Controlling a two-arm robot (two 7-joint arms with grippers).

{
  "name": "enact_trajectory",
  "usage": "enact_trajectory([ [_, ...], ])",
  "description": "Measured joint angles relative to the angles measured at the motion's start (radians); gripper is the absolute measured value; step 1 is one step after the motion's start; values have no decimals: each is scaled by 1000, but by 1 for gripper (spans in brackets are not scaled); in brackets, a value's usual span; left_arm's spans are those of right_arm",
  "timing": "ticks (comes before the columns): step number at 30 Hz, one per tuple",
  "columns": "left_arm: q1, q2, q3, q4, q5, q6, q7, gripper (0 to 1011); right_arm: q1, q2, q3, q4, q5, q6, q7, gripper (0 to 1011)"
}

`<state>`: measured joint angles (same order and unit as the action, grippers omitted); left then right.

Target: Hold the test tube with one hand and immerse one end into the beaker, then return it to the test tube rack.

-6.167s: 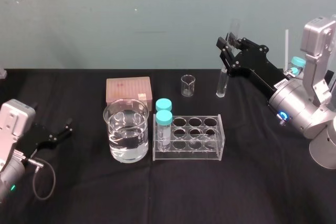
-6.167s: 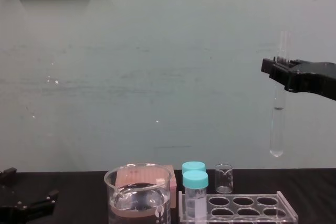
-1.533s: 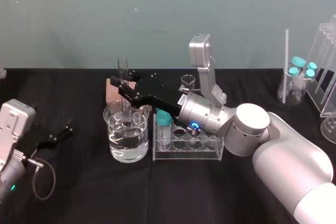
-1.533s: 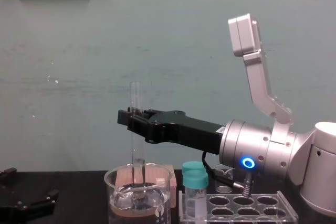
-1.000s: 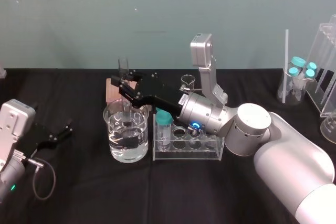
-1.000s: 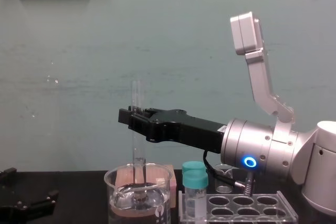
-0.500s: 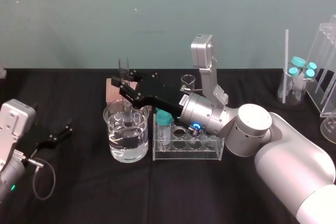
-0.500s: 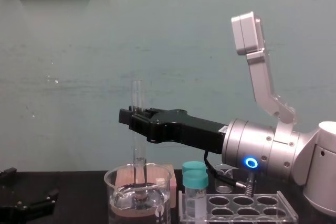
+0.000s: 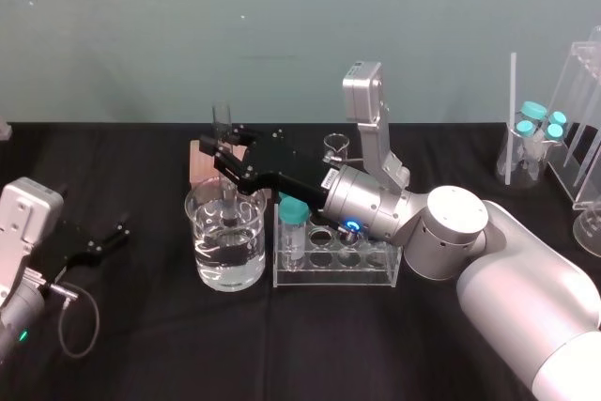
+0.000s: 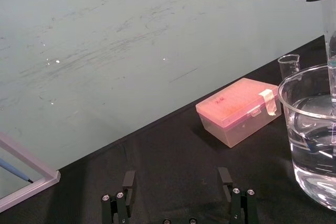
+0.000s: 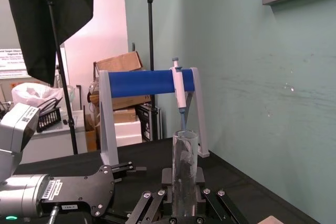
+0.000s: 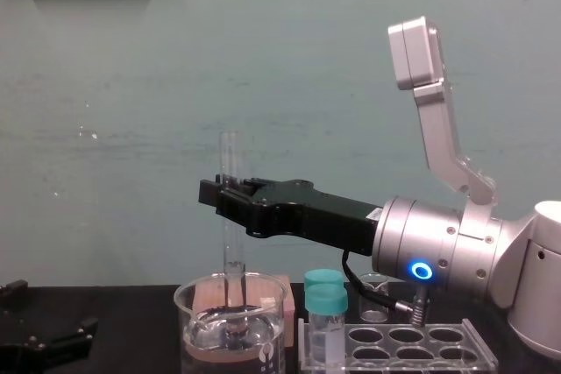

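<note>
My right gripper (image 9: pixel 225 151) is shut on the test tube (image 9: pixel 222 119), a long clear glass tube held upright by its upper part (image 12: pixel 230 157). The tube's rounded lower end sits in the water of the beaker (image 9: pixel 225 243), a wide clear glass standing left of the test tube rack (image 9: pixel 352 253). The chest view shows the tube (image 12: pixel 234 269) passing below the beaker's rim (image 12: pixel 230 290). In the right wrist view the tube (image 11: pixel 185 171) stands between the fingers. My left gripper (image 10: pixel 178 184) rests open on the table at the left (image 9: pixel 111 234).
Two teal-capped vials (image 9: pixel 293 218) stand in the rack's left end, close to my right arm. Behind the beaker lies a pink tip box (image 10: pixel 239 111); a tiny beaker (image 9: pixel 335 149) is behind the rack. More vials and stands (image 9: pixel 537 133) are at the back right.
Since six seconds ago my right gripper has carried the tube from the back right over to the beaker and lowered its end into the water. In the last second it has barely moved.
</note>
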<state>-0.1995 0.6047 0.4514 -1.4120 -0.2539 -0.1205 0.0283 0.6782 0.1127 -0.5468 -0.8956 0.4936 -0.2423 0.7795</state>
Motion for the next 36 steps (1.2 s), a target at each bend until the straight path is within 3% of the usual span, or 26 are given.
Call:
enact_trajectory([
  [36, 0, 0, 0, 0, 0, 0, 0, 1000, -11, 9, -5, -25, 3, 8, -6, 230],
])
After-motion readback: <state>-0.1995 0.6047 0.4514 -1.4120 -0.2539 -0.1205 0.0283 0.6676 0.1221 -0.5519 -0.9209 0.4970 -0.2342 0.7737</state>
